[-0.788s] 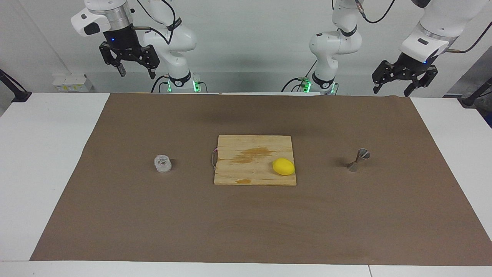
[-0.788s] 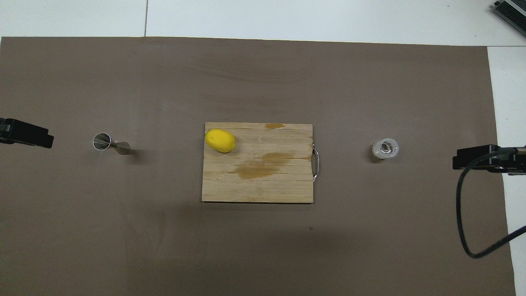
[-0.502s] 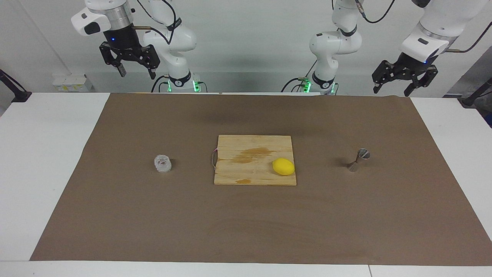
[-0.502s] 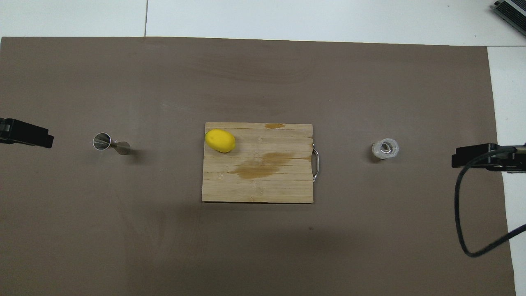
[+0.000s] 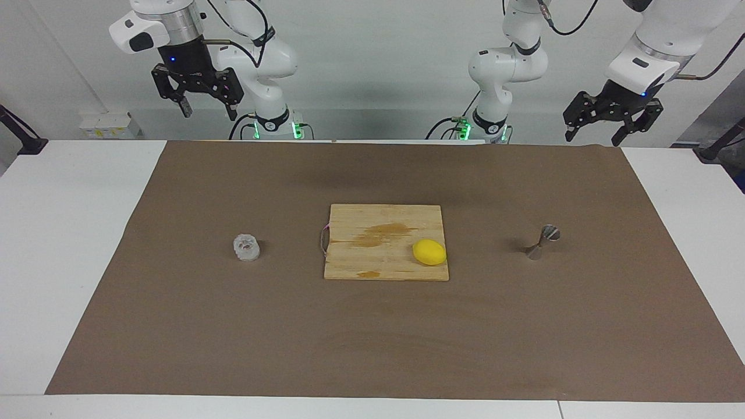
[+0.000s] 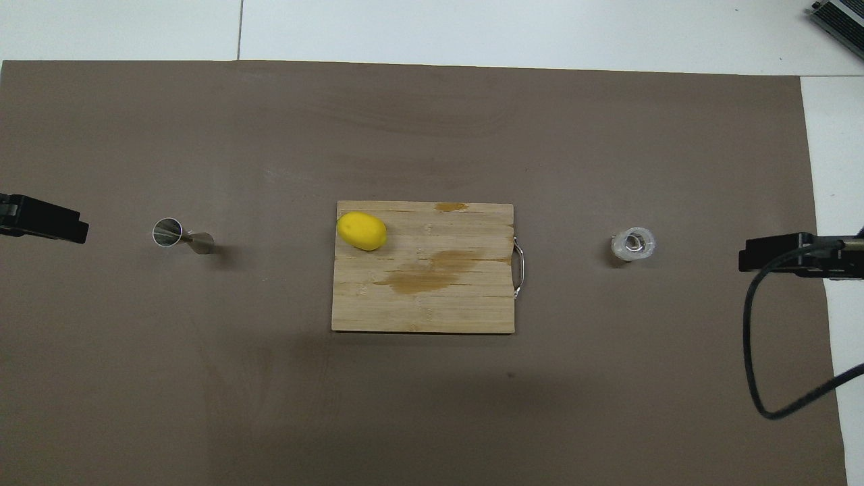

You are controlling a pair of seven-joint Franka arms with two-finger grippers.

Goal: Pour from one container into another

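**Ana:** Glass cup (image 5: 247,247) first, in the facing view. Where does it stand?

**Ben:** Upright on the brown mat (image 5: 233,326), toward the right arm's end of the table, beside the handle end of the wooden board (image 5: 372,256). The metal jigger (image 5: 541,242) stands on the mat at the left arm's end, well apart from the board. A lemon (image 5: 429,252) lies on the board at the end toward the jigger.

**Ana:** And the grippers?

**Ben:** The right gripper (image 5: 206,108) hangs high by its base, fingers spread wide, holding nothing. The left gripper (image 5: 593,134) hangs high at the jigger's end of the mat, fingers wide too, also empty.

**Ana:** Now the overhead view.

**Ben:** Cup (image 6: 632,244), board (image 6: 432,304) and jigger (image 6: 182,236) sit in one row across the mat (image 6: 432,418), with the lemon (image 6: 362,231) on the board's corner farthest from the robots. Only a dark part of the left gripper (image 6: 42,224) and of the right gripper (image 6: 776,253) shows at either end; I cannot tell the fingers there.
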